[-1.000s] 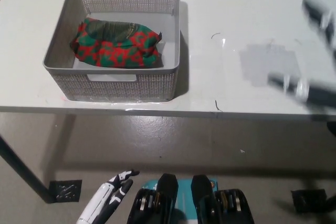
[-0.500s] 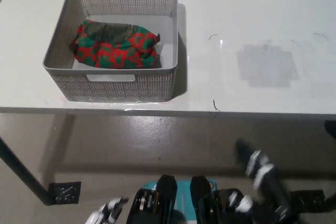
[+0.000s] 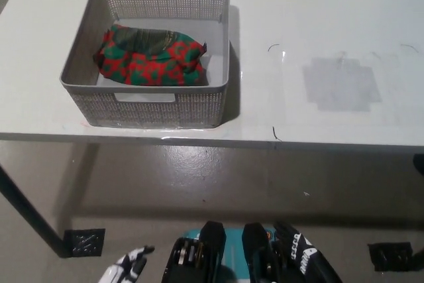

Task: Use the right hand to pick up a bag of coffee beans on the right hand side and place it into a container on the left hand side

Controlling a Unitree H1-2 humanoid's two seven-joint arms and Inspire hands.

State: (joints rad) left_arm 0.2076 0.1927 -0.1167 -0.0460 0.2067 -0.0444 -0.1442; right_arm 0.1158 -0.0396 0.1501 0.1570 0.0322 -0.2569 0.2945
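On the bench, left part: a grey perforated plastic basket [image 3: 149, 101] with cut-out handles stands near the front edge of the white bench [image 3: 318, 24].
Inside the basket: a soft red-and-green patterned bag of coffee beans [image 3: 150, 56] lies on its side on the basket floor, stretched across it, its nearer side close to the front wall.
Bench, right part: a dull grey rectangular patch [image 3: 341, 83] marks the white surface, with a few thin dark scratches around it.
Below the bench, far left: a dark slanting bench leg [image 3: 30, 217] runs down to a black foot plate [image 3: 84, 241] on the grey floor.
Left robot hand [image 3: 126, 268]: white, low at the bottom edge, only its tip in view, touching nothing; it is released.
Right robot hand [image 3: 301, 256]: black with white markings, down at the bottom edge right of centre, well below the bench and holding nothing visible; its fingers are too cut off to judge.
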